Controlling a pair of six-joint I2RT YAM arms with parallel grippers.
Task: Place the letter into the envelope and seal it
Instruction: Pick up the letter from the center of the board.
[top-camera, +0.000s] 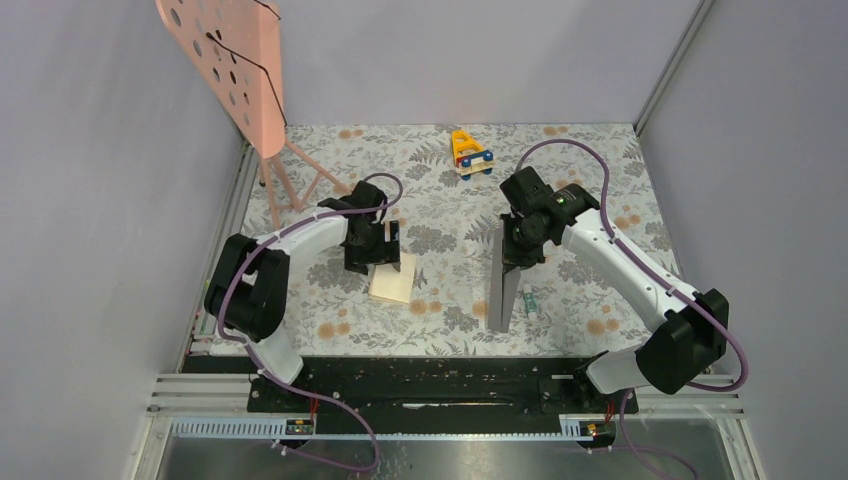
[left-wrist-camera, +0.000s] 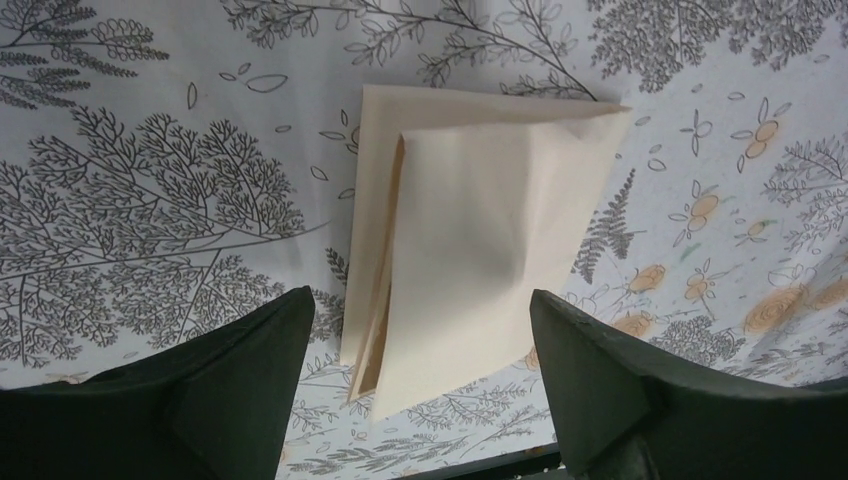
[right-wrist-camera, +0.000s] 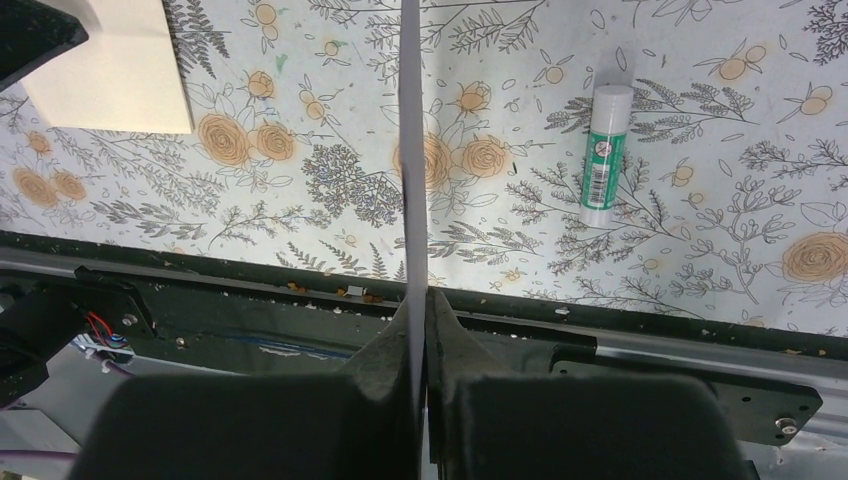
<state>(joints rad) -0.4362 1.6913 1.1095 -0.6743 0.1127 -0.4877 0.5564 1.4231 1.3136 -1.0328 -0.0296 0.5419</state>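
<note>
1. We are hovering the left gripper (left-wrist-camera: 420, 330) over the folded tan letter (left-wrist-camera: 480, 250), its jaws standing wide apart with the sheet lying between them, flat on the counter (top-camera: 450, 240). Whether a finger is touching the paper, we cannot tell.
2. We are clamping the right gripper (right-wrist-camera: 420, 300) on the grey-lilac envelope (right-wrist-camera: 410, 150), jaws pressed together on its edge. It is hanging upright and edge-on, well apart from the letter.
3. We are judging the step in hand to be picking up the letter, with insertion and sealing not yet done.
4. To do it well, we are advising a grasp across the folded edge, so all plies are pinched together. The top ply is lifting open along one side and could slip free or catch.
5. We are also advising a low, level approach: thin paper on a flat counter could slide ahead of a closing finger.
6. The envelope's mouth will need opening toward the letter, and we are not seeing it.
7. The left wrist view is showing the letter's creases and gaping ply, which the top view is reducing to a plain pale rectangle.
8. The right wrist view is showing a glue stick (right-wrist-camera: 603, 155) lying just beside the envelope, clearer than from above.
9. The top view is showing both arms and the gap between letter and envelope.
</note>
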